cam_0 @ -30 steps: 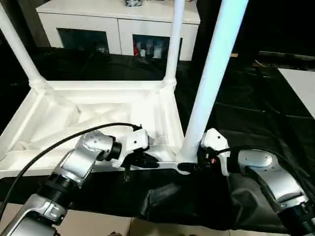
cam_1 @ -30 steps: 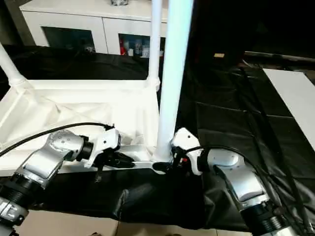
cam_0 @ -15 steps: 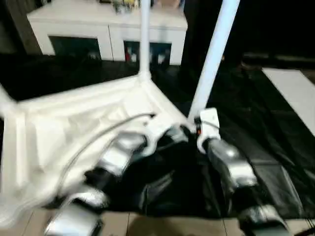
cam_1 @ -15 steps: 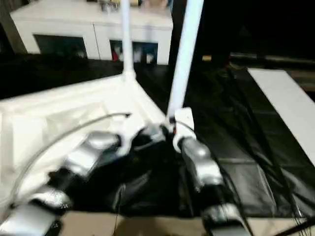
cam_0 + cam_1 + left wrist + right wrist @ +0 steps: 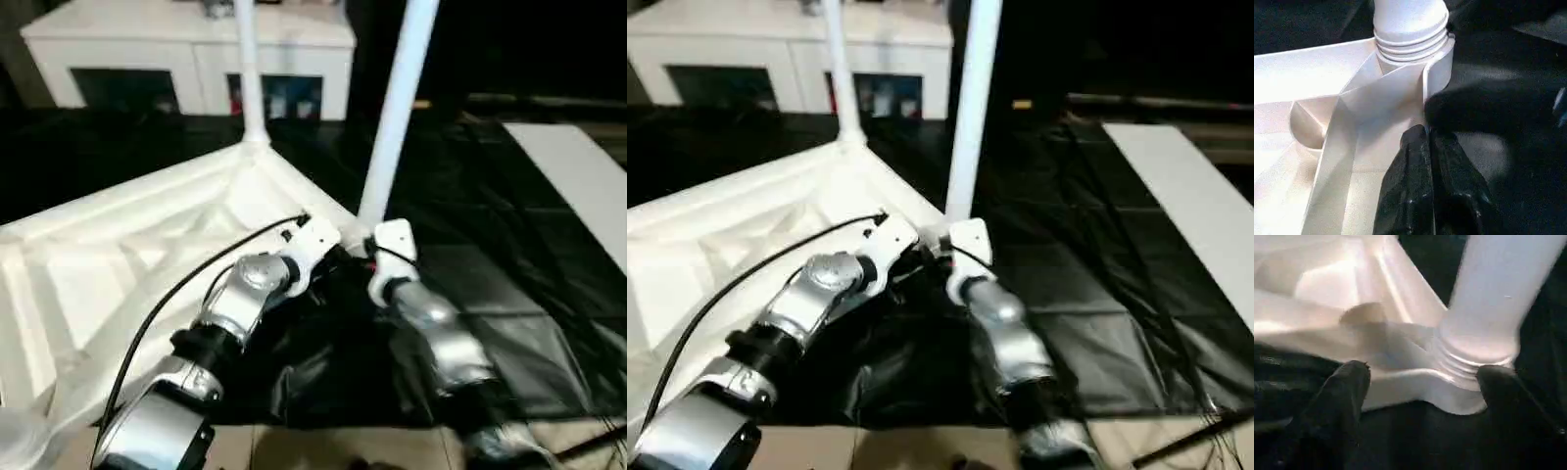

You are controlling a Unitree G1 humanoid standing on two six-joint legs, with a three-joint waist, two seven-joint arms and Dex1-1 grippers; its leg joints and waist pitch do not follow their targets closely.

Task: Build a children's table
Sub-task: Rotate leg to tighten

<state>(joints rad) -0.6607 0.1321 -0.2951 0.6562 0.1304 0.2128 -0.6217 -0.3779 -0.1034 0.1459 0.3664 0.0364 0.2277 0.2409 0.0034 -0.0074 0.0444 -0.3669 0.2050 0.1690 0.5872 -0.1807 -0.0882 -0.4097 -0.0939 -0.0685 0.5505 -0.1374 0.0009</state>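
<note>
The children's table (image 5: 147,245) lies upside down on a black sheet (image 5: 509,255), legs pointing up. At its near corner leg (image 5: 392,117), the left gripper (image 5: 1427,147) has its jaws pressed shut against the rim, while the right gripper (image 5: 1420,382) jaws stand apart, straddling the socket.

Seen close up: white leg (image 5: 1493,293) threaded into table corner socket (image 5: 1469,360) — 2 black fingers (image 5: 1339,401) spread wide, flanking corner over dark sheet (image 5: 1415,440).
</note>
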